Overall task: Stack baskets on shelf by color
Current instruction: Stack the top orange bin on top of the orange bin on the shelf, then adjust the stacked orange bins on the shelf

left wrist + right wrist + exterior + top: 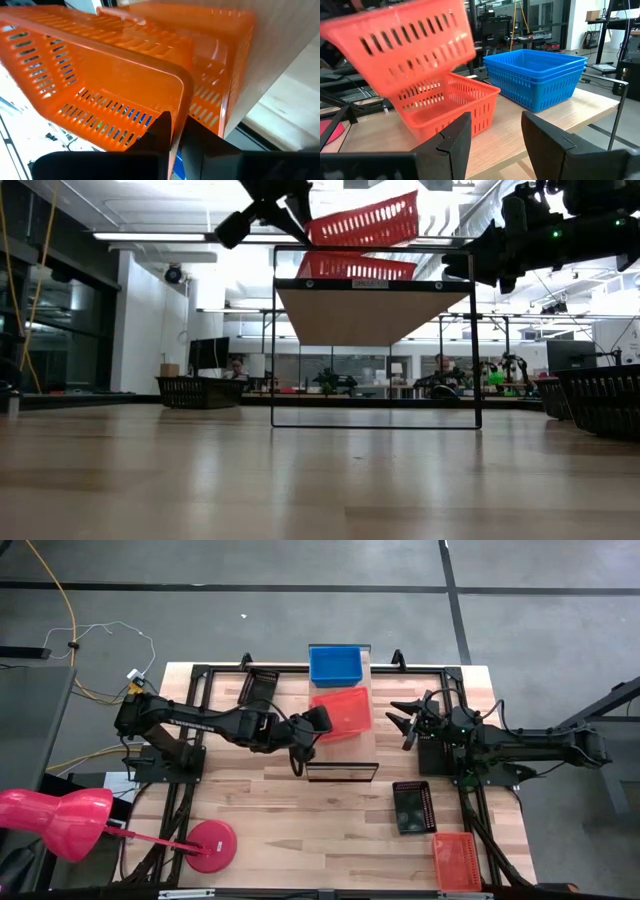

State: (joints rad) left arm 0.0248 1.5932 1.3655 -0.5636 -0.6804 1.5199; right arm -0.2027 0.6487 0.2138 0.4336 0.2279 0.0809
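My left gripper is shut on a red-orange basket, which hangs tilted over a second red-orange basket. That second basket stands by its bottom on the shelf. Farther back on the same board sits a nested stack of blue baskets. My right gripper stands open to the right of the shelf, level with the board, with nothing between its fingers. A black basket and one more red-orange basket lie on the tabletop at the near right. My left gripper pinches the raised basket's wall at the rim, close to a corner, one finger inside the basket and one outside. The fingers come from the table's left, slanting down. The basket is tilted above the other red-orange basket; whether its low end touches that one I cannot tell.
A pink lamp with a round pink base stands at the table's near left corner. The shelf's thin black frame stands in the middle of the table.
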